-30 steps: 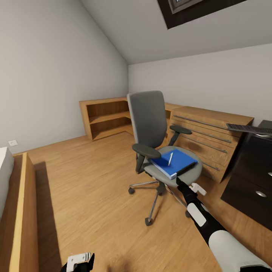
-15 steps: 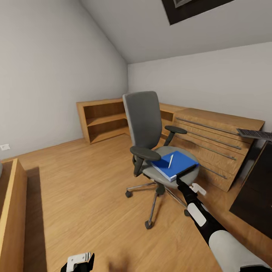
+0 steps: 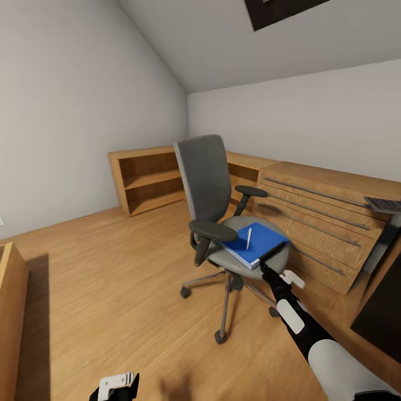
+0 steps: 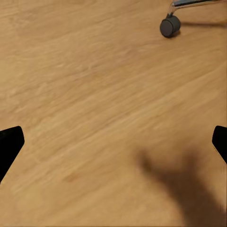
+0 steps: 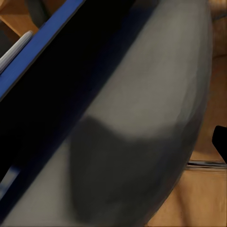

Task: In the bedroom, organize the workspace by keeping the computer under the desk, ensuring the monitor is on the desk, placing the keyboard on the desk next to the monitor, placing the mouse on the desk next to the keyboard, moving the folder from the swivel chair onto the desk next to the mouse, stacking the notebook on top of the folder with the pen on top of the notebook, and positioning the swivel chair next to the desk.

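**Right gripper reaching the folder on the chair**

Head view: right gripper [image 3: 269,257], grip state unclear, is touching the blue folder's [image 3: 253,243] near edge on the swivel chair [image 3: 223,223], the pen [image 3: 249,236] just beyond.

Left wrist view: left gripper [image 4: 113,142] is hanging open over floor.

Right wrist view: folder edge [image 5: 42,42] is looming close, apparently for pickup.

Place: an attic room of a home is showing here, furnished partly as a study.
Ceiling: a sloping ceiling [image 3: 234,39] is running down to the far wall, with a dark skylight [image 3: 284,10] cutting into it.
Floor: warm wooden boards [image 3: 111,278] are covering the whole floor.
Storage: a low open wooden shelf unit [image 3: 147,178] is standing along the far wall, and a light wooden drawer cabinet [image 3: 323,220] with long metal handles is sitting beside it.
Work furniture: the swivel chair [image 3: 217,206] is standing mid-room, carrying the folder [image 3: 255,244] on its seat.
Walls: plain pale grey walls [image 3: 67,111] are enclosing the space.
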Controlling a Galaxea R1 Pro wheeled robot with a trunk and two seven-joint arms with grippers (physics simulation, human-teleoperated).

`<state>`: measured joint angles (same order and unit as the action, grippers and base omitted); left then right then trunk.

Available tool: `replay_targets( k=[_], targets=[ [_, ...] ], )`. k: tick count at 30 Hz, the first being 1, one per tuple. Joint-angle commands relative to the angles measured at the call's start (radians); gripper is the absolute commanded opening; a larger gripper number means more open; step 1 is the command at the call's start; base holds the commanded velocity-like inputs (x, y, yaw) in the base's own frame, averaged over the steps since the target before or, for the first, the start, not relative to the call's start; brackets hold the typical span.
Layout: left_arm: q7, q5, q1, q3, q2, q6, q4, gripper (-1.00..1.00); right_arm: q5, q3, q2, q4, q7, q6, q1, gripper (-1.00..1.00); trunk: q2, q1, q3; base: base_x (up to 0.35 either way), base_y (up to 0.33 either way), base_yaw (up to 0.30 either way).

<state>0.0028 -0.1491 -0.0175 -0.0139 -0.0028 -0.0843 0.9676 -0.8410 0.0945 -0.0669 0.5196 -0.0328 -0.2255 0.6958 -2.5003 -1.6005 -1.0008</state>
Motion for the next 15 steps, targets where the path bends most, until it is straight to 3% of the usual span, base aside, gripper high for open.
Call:
replay_targets(
  k=[1, 7, 15],
  targets=[
    [0.0, -0.007, 0.0, 0.0, 0.0, -0.002, 0.0, 1.0, -0.009, 0.013, -0.001, -0.001, -0.006, -0.006, 0.001, 1.0, 0.0, 0.0, -0.001, 0.222, 0.0, 0.0],
    [0.0, -0.007, -0.001, 0.0, 0.0, -0.002, 0.0, 1.0, -0.009, 0.013, -0.001, -0.001, -0.006, -0.006, 0.001, 1.0, 0.0, 0.0, -0.001, 0.179, 0.0, 0.0],
    [0.0, -0.007, 0.0, 0.0, 0.0, -0.002, 0.0, 1.0, -0.008, 0.013, -0.001, -0.001, -0.006, -0.006, 0.001, 1.0, 0.0, 0.0, -0.001, 0.012, -0.001, 0.0]
  ],
)
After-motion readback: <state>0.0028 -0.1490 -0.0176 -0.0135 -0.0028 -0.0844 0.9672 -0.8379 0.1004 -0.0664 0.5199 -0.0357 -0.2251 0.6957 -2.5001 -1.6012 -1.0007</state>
